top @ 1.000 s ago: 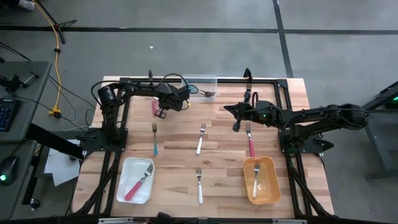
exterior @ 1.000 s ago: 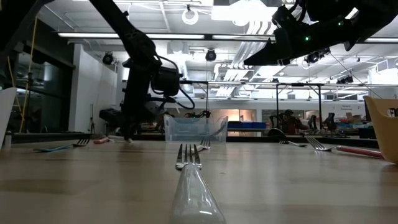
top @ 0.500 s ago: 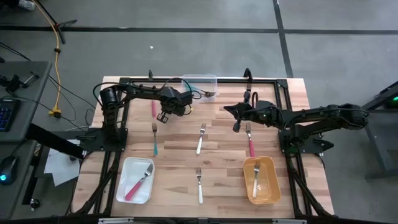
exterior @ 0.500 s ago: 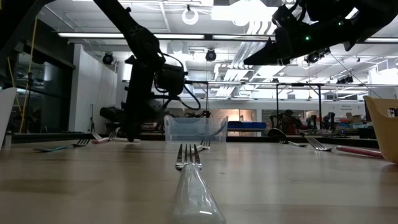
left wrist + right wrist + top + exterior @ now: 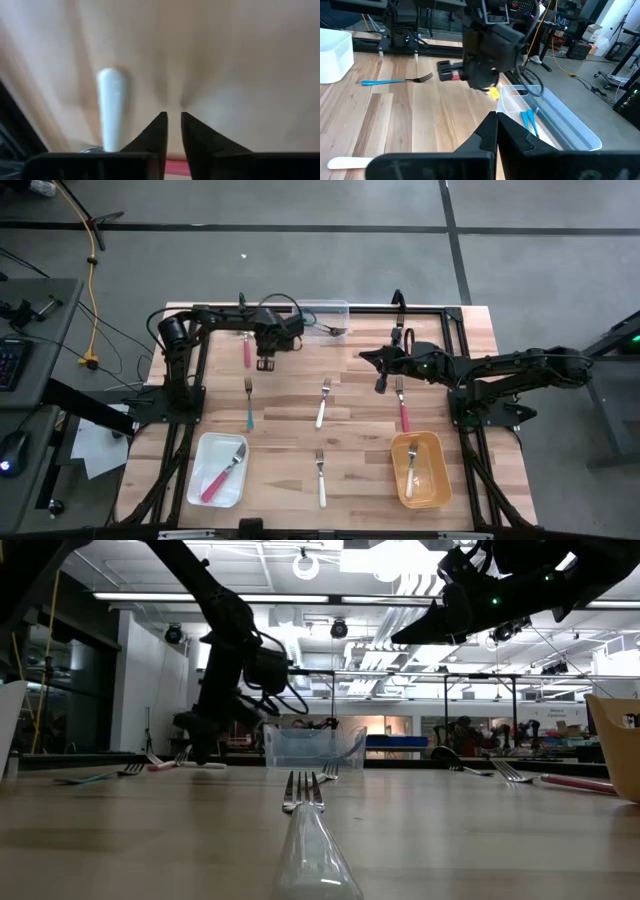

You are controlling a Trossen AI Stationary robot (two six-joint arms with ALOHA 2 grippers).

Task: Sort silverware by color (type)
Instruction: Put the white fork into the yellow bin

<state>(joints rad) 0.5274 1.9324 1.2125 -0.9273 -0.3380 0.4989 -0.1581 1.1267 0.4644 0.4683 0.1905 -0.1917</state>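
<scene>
Nearby, trays ring the forks — clear bin (image 5: 322, 313) rearmost.

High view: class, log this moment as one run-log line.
left gripper: beside pink fork, nothing held | right gripper: shut, idle

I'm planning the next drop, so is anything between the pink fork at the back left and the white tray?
Yes. A teal fork lies flat between the pink fork and the white tray, roughly in line; a lifted carry would likely pass over it.
</scene>
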